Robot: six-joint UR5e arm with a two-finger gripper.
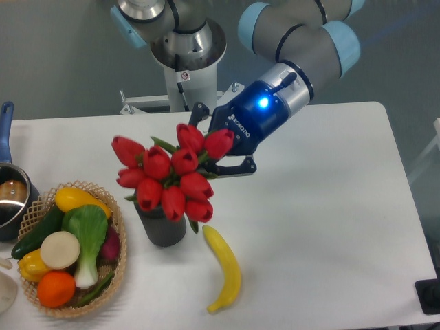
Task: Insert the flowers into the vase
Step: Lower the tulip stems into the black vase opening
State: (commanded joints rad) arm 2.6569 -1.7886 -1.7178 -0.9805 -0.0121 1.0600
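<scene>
Table (330, 227): white top; its right half lies bare from the gripper out to the rounded far-right corner, and the front-right area is open too. The left side is crowded.
Arm (295, 41): grey with light-blue joints, reaching from the upper right down and to the left over the table's middle; a blue light glows on the wrist.
Flowers (168, 175): red tulip heads bunched together, held in the air, heads pointing toward the left and front. The bunch sits above and in front of the vase, covering its mouth from this view; whether the flowers touch the rim cannot be told.
Basket (118, 265): woven, at the front-left, just beside the vase's left side, filled with vegetables and fruit; its front edge nears the table's front edge.
Gripper (218, 152): clamped on the flowers at their stem end, fingers closed around the green stems just right of the red heads; it hangs tilted, well above the table.
Vase (163, 227): dark grey cylinder, upright, only its lower body visible beneath the tulips; between the basket and the banana.
Banana (225, 268): yellow, lying just right of the vase, curving toward the front edge.
Pot (8, 192): metal with blue handle, at the left edge, partly cut off.
</scene>
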